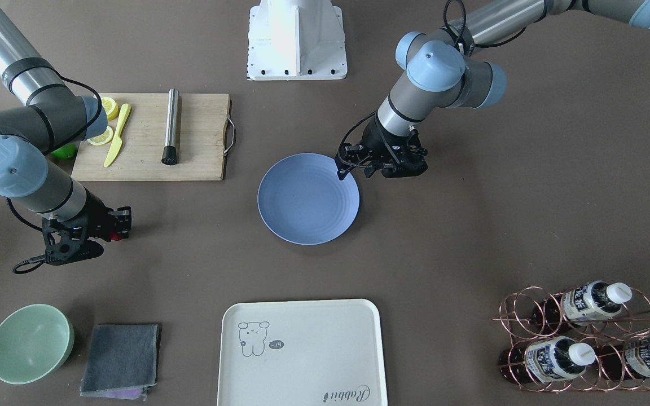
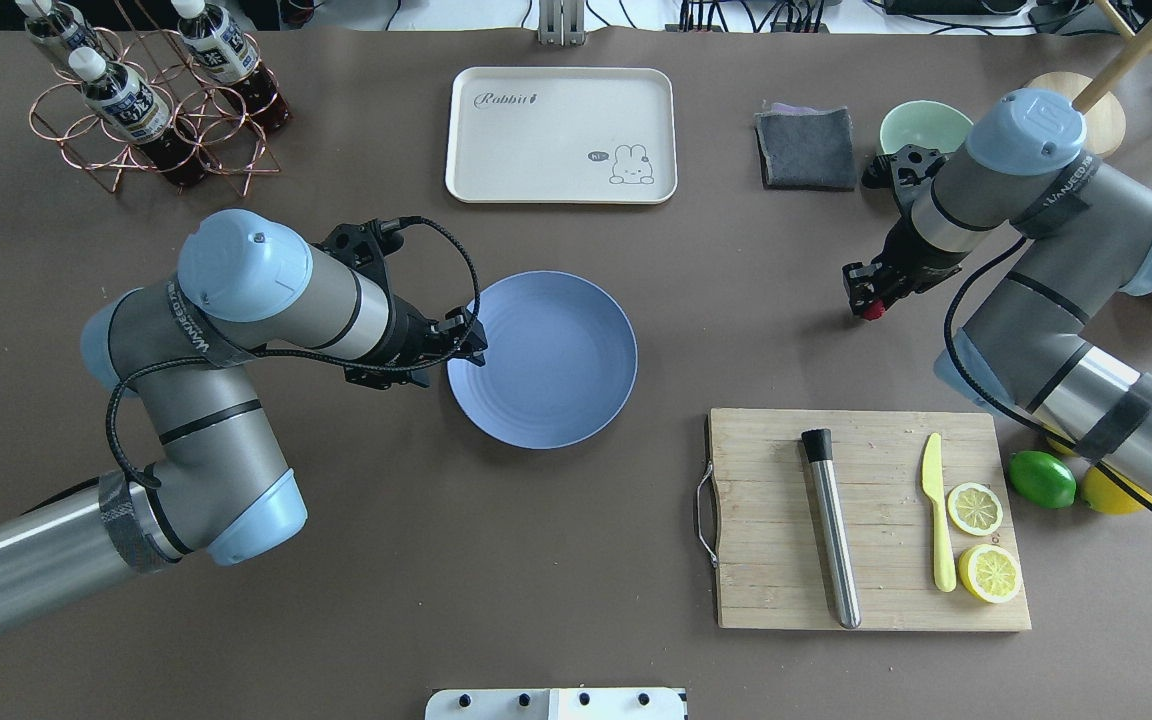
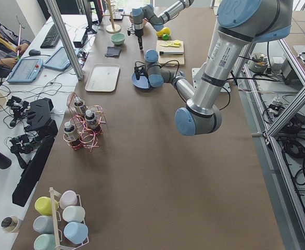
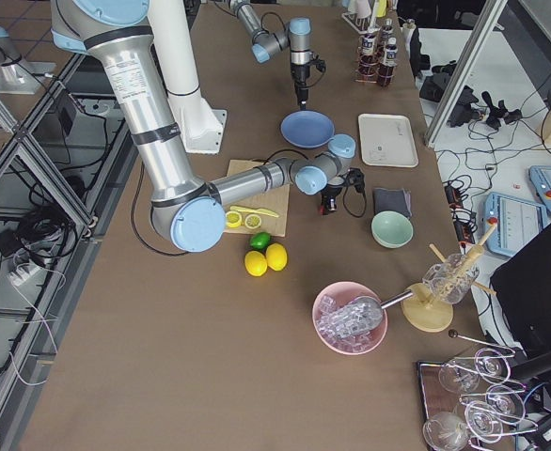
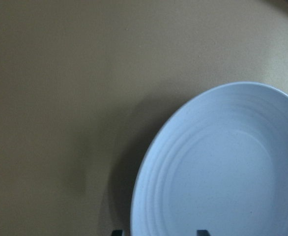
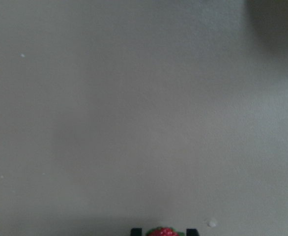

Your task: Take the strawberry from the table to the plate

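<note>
Right wrist-mounted view: the strawberry (image 6: pixel 162 232) is seen pinched between the fingertips of the right claw (image 2: pixel 869 305), over the bare tabletop (image 2: pixel 536 520) and well apart from the plate (image 2: pixel 556 380). The left claw (image 2: pixel 473 345) is held spread at the plate's near rim

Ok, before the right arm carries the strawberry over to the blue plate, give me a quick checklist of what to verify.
1. Strawberry held between the right tool fingertips: ok.
2. Plate empty, with room for the berry: ok.
3. Table bare between right tool and plate: ok.
4. Left tool clear of the plate: not ok, it hangs open over the rim on the far side from the right tool.
5. Strawberry lifted off the table: cannot tell.
</note>
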Available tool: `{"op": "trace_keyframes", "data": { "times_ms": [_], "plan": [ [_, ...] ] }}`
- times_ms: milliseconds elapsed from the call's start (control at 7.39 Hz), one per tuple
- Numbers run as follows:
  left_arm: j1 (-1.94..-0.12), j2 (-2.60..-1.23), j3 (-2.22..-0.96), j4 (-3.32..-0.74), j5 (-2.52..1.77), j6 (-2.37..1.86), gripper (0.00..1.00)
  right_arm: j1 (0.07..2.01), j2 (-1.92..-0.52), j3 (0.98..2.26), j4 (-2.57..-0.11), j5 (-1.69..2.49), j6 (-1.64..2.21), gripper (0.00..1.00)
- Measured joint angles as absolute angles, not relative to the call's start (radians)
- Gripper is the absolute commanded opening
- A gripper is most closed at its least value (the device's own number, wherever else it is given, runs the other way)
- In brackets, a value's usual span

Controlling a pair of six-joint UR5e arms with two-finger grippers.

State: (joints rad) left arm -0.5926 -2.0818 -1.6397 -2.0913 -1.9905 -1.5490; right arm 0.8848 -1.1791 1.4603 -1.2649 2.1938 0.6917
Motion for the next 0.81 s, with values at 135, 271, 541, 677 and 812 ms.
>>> {"op": "trace_keyframes", "data": {
  "times_ms": [135, 271, 541, 677, 812],
  "plan": [
    [-0.604, -2.061, -1.657, -2.091, -1.994, -1.546, 0.96, 0.896, -1.154, 1.470, -1.277, 2.214, 0.703, 0.00],
    [-0.617, -2.027, -1.681, -2.091, -1.997, -1.528, 0.96, 0.901, -1.117, 1.482, -1.294, 2.228, 0.741, 0.00],
    [-0.651, -1.930, -1.723, -2.092, -2.002, -1.414, 0.96, 0.856, -1.032, 1.525, -1.325, 2.231, 0.903, 0.00],
    [-0.686, -1.886, -1.730, -2.092, -2.025, -1.341, 0.96, 0.811, -0.976, 1.538, -1.344, 2.218, 0.999, 0.00],
    [-0.739, -1.849, -1.731, -2.093, -2.074, -1.271, 0.96, 0.762, -0.924, 1.541, -1.357, 2.190, 1.081, 0.00]
  ]
}}
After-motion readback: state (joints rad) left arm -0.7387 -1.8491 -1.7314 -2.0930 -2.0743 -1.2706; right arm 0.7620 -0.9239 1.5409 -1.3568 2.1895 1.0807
